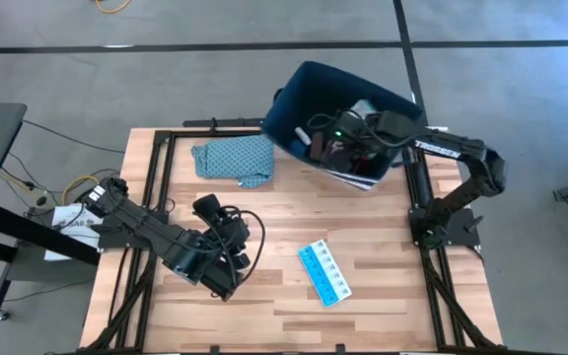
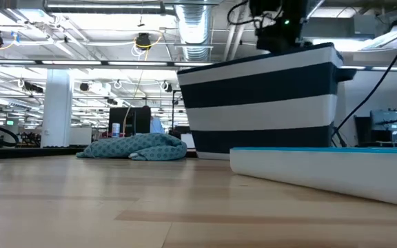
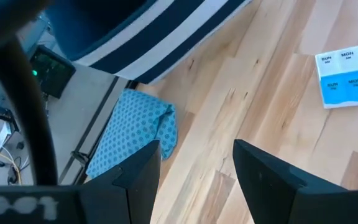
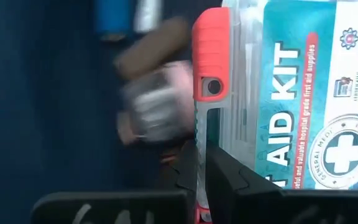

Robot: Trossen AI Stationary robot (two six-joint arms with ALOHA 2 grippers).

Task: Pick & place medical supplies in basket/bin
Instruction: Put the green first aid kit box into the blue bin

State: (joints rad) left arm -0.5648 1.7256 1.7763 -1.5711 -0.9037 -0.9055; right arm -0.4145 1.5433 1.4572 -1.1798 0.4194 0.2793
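Note:
The dark navy bin (image 1: 304,99) stands at the table's far edge, its outside striped white in the low view (image 2: 260,103). My right gripper (image 4: 202,168) reaches down inside it (image 1: 325,141), shut on a first aid kit (image 4: 291,93) with a red-edged clear case. Beside the kit, inside the bin, lie a pink roll (image 4: 151,109), a brown block (image 4: 151,43) and a blue item (image 4: 114,15). The light-blue pill organiser (image 1: 324,273) lies flat on the table's near right part. My left gripper (image 3: 194,168) is open above the table's near left part (image 1: 230,237), holding nothing. My right gripper pinches the first aid kit by its red edge strip (image 4: 199,140) between the two fingers, which lie along that strip. The red edge shows again between the fingers farther back (image 4: 201,214). Whether the kit rests on the bin's floor, I cannot tell.
A teal patterned cloth (image 1: 235,158) lies crumpled on the table's far left part, next to the bin (image 3: 135,134). Bare wood lies between the cloth, the pill organiser (image 3: 347,78) and my left arm. Black frame rails run along the table's left and right sides.

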